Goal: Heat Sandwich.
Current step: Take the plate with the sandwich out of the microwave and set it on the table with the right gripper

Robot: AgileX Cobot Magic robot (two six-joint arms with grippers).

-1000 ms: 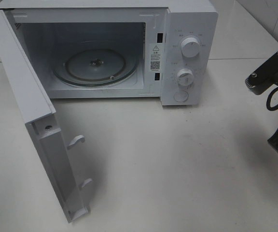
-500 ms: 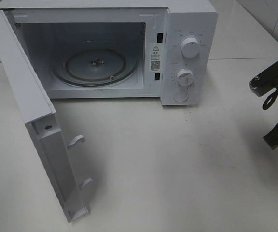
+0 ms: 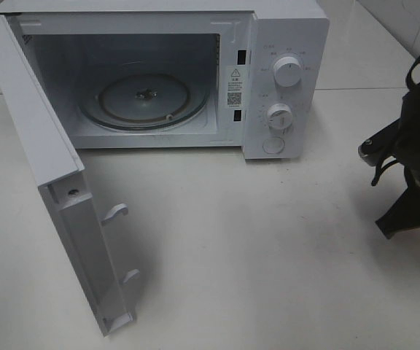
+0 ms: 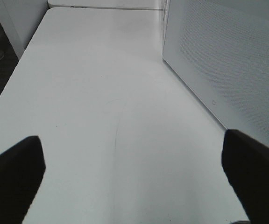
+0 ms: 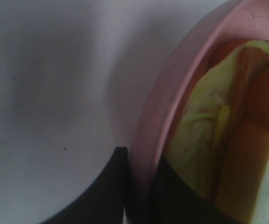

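Note:
Up close in the right wrist view, the sandwich (image 5: 204, 135), orange-brown bread with yellowish-green filling, lies on a round pink plate (image 5: 172, 93). My right gripper (image 5: 141, 186) is shut on the plate's rim, one dark finger outside and one inside. In the high view only the right arm (image 3: 418, 146) shows at the right edge; plate and sandwich are hidden there. The white microwave (image 3: 283, 44) stands at the back with its door (image 3: 42, 146) swung wide open and a bare glass turntable (image 3: 144, 98) inside. My left gripper (image 4: 134, 182) hovers open over the table, holding nothing.
The open door juts toward the table's front left. Two knobs (image 3: 287, 69) and a round button sit on the microwave's right panel. In the left wrist view a perforated white panel (image 4: 228, 60) stands beside the left gripper, and the table's edge (image 4: 13, 74) runs along the other side.
The right arm has swung further into the high view from the right edge, toward the microwave. Microwave and door have not moved.

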